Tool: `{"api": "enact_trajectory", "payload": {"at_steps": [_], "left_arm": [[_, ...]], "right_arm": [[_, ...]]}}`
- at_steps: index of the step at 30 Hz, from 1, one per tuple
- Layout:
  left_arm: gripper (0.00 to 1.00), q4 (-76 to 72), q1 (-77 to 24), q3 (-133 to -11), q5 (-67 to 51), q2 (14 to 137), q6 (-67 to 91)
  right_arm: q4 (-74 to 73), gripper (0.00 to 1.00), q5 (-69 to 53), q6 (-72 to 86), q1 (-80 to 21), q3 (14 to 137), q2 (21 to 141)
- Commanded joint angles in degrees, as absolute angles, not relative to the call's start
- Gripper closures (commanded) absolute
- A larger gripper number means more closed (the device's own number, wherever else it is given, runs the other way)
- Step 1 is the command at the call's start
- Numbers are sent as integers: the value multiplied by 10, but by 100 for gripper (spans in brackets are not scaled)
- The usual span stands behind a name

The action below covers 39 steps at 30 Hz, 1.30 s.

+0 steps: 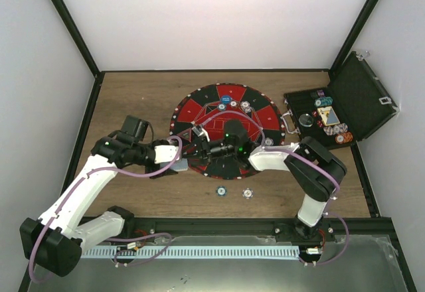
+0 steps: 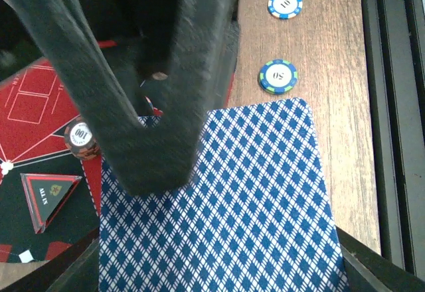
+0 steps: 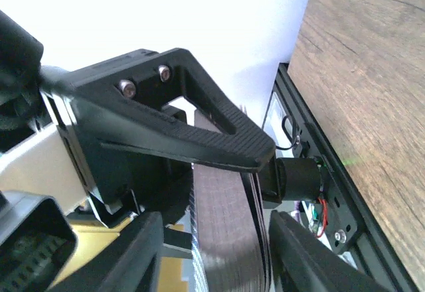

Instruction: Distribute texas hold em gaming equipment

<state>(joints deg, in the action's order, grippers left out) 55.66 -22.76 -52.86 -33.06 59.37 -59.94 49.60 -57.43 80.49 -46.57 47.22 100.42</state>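
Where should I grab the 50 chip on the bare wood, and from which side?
Best bet: pinch the 50 chip across its striped rim, coming straight down from above. It lies flat on the wooden table, so only its thin edge offers a hold; the 10 chip lies apart, leaving room either side.

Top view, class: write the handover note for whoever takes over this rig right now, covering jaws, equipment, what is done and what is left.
Left gripper: jaws shut on the deck of cards, over the mat's near edge.
Right gripper: jaws either side of the same deck; grip unclear.
Done: two chips on the wood before the mat; a few chips and the blue button on the mat.
Left: no dealt cards in view; more chips in the open case.
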Motion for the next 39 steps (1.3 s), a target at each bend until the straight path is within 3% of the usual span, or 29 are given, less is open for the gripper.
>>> {"api": "enact_trajectory", "payload": {"at_steps": [1,5,10,39], "left_arm": [[94,566,-227,-535,-353,590,-598],[96,553,-227,-537,-352,589,-581],[96,531,-227,-536,-352,583,-561],[96,510,-220,-542,-393,570,-492]], "right_arm": [[414,49,-580,743,-453,497,971],[316,41,-572,691,-454,523,963],[275,38,-564,672,-461,541,961],[62,42,-521,547,-453,603,966]]}}
